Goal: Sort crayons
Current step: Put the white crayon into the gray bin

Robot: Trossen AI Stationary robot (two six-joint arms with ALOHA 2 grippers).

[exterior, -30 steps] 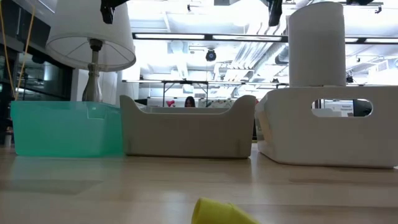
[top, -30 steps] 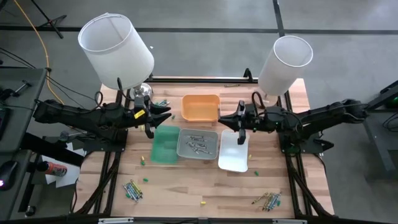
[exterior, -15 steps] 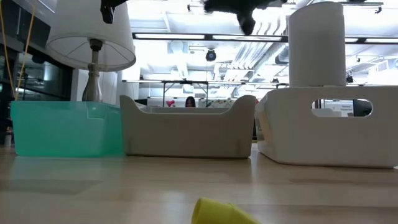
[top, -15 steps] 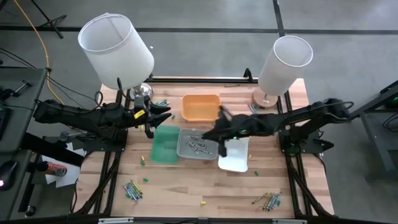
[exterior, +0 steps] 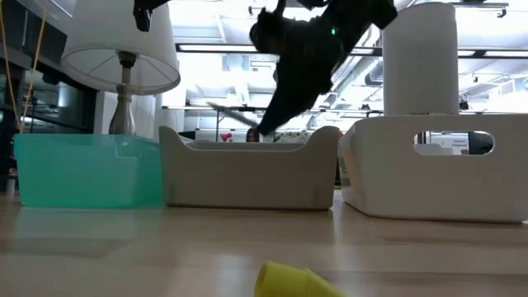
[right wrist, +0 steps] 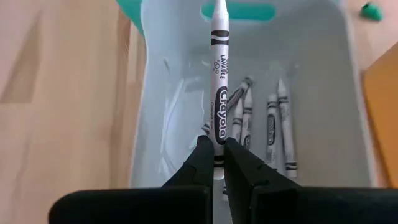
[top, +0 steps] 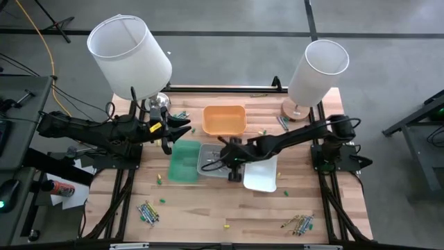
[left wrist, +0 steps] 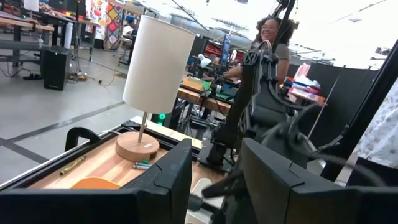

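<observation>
My right gripper [top: 223, 157] reaches in from the table's right and hangs over the grey tray [top: 208, 167], shut on a grey crayon [right wrist: 218, 74]. Several grey crayons [right wrist: 273, 124] lie on the grey tray's floor. The low view shows the held crayon [exterior: 229, 112] sticking out from the gripper above the tray's rim. My left gripper [top: 182, 130] is open and empty, held above the table at the far end of the green tray [top: 184, 163]; its fingers show in the left wrist view [left wrist: 214, 180]. My right gripper pinches the grey crayon near its blunt end [right wrist: 217, 140] between its two fingers. The fingers slant down from the table's right and lie along the crayon, whose pointed tip [right wrist: 219, 7] sticks out ahead of them. The crayon is lifted clear above the grey tray.
An orange tray [top: 224, 119] stands behind the grey one and a white tray [top: 263, 177] to its right. Two lamps [top: 128, 55] [top: 316, 69] stand at the far corners. Crayon heaps [top: 147, 212] [top: 300, 223] lie near the front edge, with loose crayons [top: 225, 226] between them.
My right gripper has gone from above the white tray's far end toward the table's left and near edge, and down, until it hangs over the grey tray. The grey crayon has gone with it.
</observation>
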